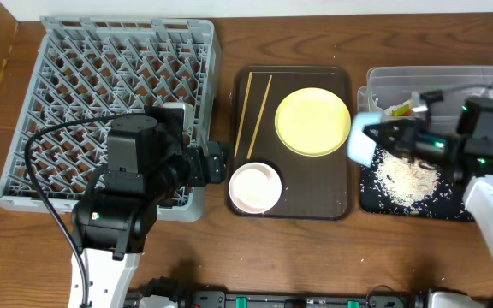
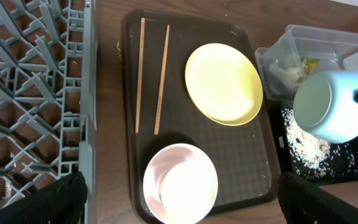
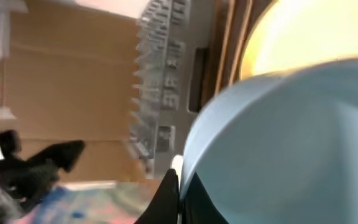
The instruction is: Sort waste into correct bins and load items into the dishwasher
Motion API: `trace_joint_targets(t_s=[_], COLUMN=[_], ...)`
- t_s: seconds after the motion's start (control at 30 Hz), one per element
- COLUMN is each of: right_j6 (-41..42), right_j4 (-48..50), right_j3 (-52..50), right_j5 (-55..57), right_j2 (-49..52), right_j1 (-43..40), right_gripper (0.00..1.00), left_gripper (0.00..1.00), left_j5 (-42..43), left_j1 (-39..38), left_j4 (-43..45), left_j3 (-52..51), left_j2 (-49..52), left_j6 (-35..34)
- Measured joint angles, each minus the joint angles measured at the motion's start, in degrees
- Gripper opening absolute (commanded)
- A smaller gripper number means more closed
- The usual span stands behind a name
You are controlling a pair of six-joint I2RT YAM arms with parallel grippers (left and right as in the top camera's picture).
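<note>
Rack (image 1: 101,81): grey, pegged, fills the left of the table; no dishes seen in it.
Brown tray (image 1: 315,192): middle of the table, just right of the rack; carries plate, pink bowl and chopsticks.
Tub (image 1: 435,74): clear, far right, with the wrapper and some whitish scraps inside.
Black tray (image 1: 373,202): right side, just near of the tub, strewn with rice.
Plate (image 1: 312,121): pale yellow, flat on the far right part of the brown tray.
Pink bowl (image 1: 255,186): upright on the near left part of the brown tray; holds a whiter round shape, cannot tell what.
Blue bowl (image 1: 365,139): tipped on its side, in the air above the black tray's left end, mouth turned right.
Right gripper (image 1: 394,135): jaws clamped together on the blue bowl's rim.
Left gripper (image 1: 219,162): jaws wide apart, empty, between rack and brown tray, near the pink bowl.
Chopsticks (image 1: 255,109): two, side by side along the brown tray's left edge.
Rice (image 1: 409,175): whitish heap on the black tray.
Wrapper (image 1: 400,109): green and yellow, in the tub.
</note>
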Motion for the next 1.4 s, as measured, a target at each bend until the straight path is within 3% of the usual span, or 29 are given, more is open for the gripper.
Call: trace_joint_targets(t_s=[0.17,0.37,0.57,0.6,0.63,0.67,0.77,0.9,1.13,1.4], right_j6=[-9.38,-13.64,-14.36,-14.40,-14.45,-14.73,-15.56,-17.35,-19.71,-19.80], right_j4=[-14.16,-23.15,-22.84,-22.62,-22.36,-22.14,-21.79,-24.39,-33.16,-35.10], right_j3=[6.03,6.56,6.56,6.56,6.56,6.56,6.58,9.92,24.65,32.74], right_j5=[19.78,42.58,52.00,52.63,53.16,53.83,55.25,56.00,56.78,51.95], right_j2=[-4.02,-1.53,5.62,6.80,8.22,9.14,10.03,9.66,8.50,8.02], right_j1=[16.70,36.06,43.56,43.98,44.13,44.13,43.95,43.93,43.25,33.99], right_gripper=[0.01,0.01,0.01,0.11,0.27,0.36,0.44,0.47,0.48,0.57], left_gripper=[0.98,0.98,0.98,0.98,0.98,0.98,0.98,0.98,0.98,0.98], left_j5=[0.00,-0.02,0.00,0.00,-0.02,0.00,-0.02,-0.02,-0.02,0.00], left_j1=[0.00,0.00,0.00,0.00,0.00,0.00,0.00,0.00,0.00,0.00], left_j4=[-0.02,0.00,0.00,0.00,0.00,0.00,0.00,0.00,0.00,-0.02], left_j3=[0.00,0.00,0.00,0.00,0.00,0.00,0.00,0.00,0.00,0.00], left_j2=[0.00,0.00,0.00,0.00,0.00,0.00,0.00,0.00,0.00,0.00], left_j6=[0.00,0.00,0.00,0.00,0.00,0.00,0.00,0.00,0.00,0.00])
